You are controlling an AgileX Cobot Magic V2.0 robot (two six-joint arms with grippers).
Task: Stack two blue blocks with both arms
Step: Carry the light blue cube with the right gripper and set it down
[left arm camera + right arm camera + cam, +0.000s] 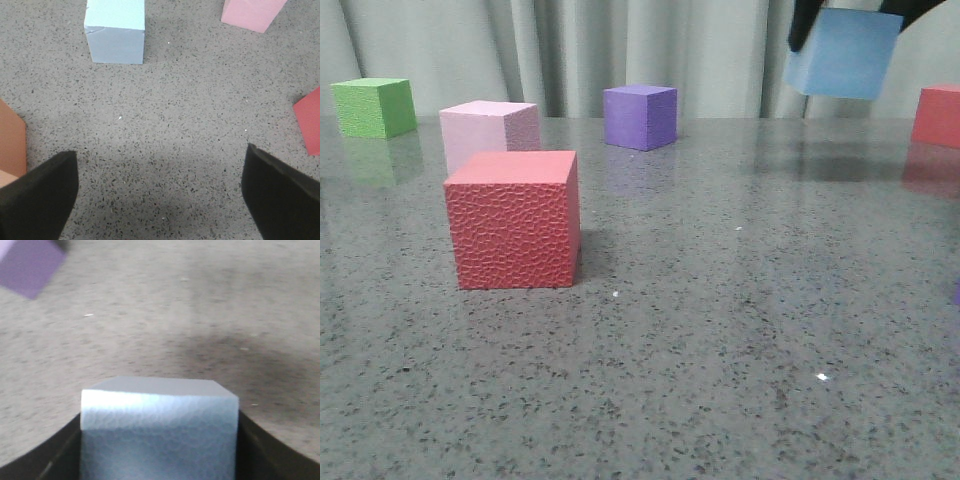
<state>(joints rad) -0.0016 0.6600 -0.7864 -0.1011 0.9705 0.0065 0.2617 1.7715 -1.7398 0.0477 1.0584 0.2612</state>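
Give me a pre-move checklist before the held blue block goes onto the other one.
1. Right gripper shut on the held blue block: ok.
2. Held block lifted off the table: ok.
3. Second blue block resting flat on the table, top bare: ok.
4. Left gripper open, empty, away from that block: ok.
5. Held block level: not ok, slightly tilted in the front view.
6. Held block lined up above the second: not yet.

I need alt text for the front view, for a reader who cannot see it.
A blue block is held in the air at upper right by a dark pincer. On the grey table stand red, pink, green and purple cubes.
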